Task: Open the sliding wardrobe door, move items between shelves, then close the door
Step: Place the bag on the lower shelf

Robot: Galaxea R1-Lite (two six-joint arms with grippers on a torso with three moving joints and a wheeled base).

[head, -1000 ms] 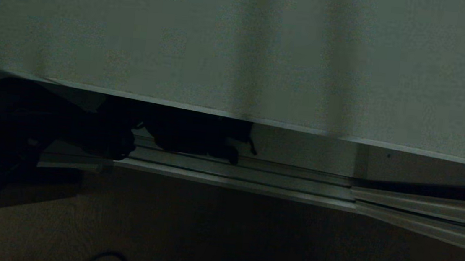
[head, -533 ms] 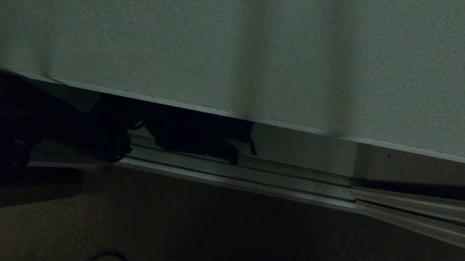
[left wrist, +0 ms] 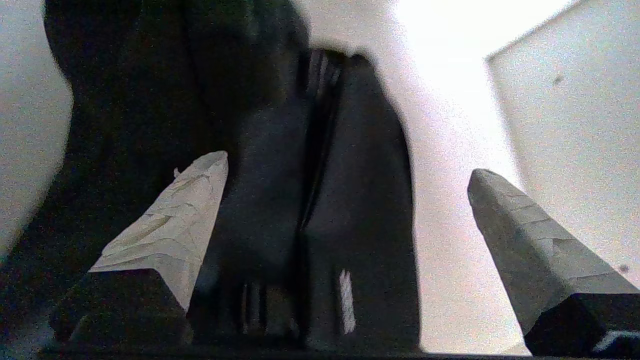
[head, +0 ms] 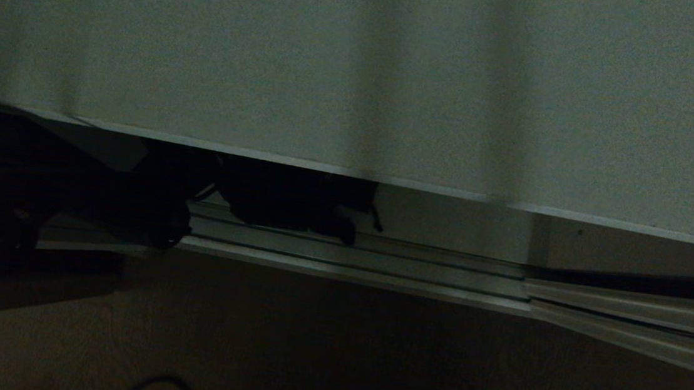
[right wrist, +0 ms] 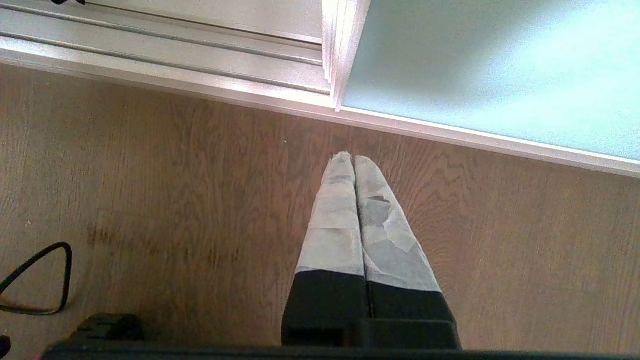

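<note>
The black bag lies on the bottom board of the wardrobe, under the shelf that fills the upper part of the head view. The left gripper reaches into that low compartment with its jaws spread wide, holding nothing. The bag sits straight ahead of it, between the two taped fingers and closer to one than to the other; whether that finger touches the fabric cannot be told. A small white tag shows on the bag near the gripper's base. In the head view the left arm and the bag merge into one dark mass, and the bag's strap and buckle cannot be made out.

The right gripper hangs over the wooden floor, fingers pressed together and empty. Ahead of it run the metal door tracks, and ahead to one side stands the teal sliding door, cut off by the picture's edge. A black cable loops on the floor well apart from it.
</note>
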